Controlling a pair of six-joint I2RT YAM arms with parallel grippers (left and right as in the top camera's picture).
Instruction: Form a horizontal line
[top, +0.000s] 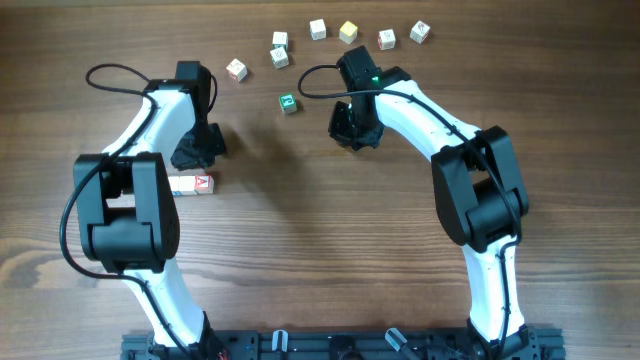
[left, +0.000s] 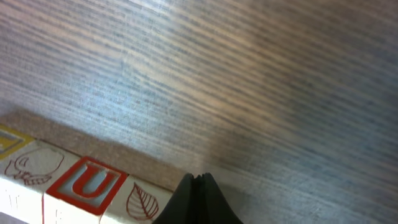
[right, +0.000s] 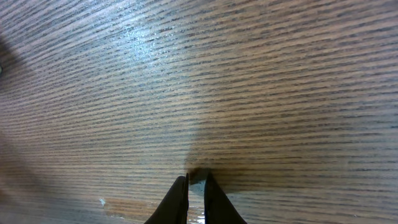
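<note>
The horizontal line (top: 196, 185) of whitish letter cubes lies at the left, partly under my left arm, and its right end cube shows a red "A" (top: 204, 184). The left wrist view shows the line (left: 87, 186) at lower left, with a red "U" cube and a leaf cube. My left gripper (left: 199, 179) is shut and holds nothing, its tips just beside the leaf cube (left: 144, 202). My right gripper (top: 355, 132) hangs low over the table's middle. In its wrist view the right gripper (right: 196, 179) is nearly shut and holds nothing.
A green-faced cube (top: 288, 102) sits left of the right gripper. Several loose whitish cubes curve along the far edge, from one cube (top: 236, 69) at the left to another (top: 420, 32) at the right. Bare wood lies between the arms.
</note>
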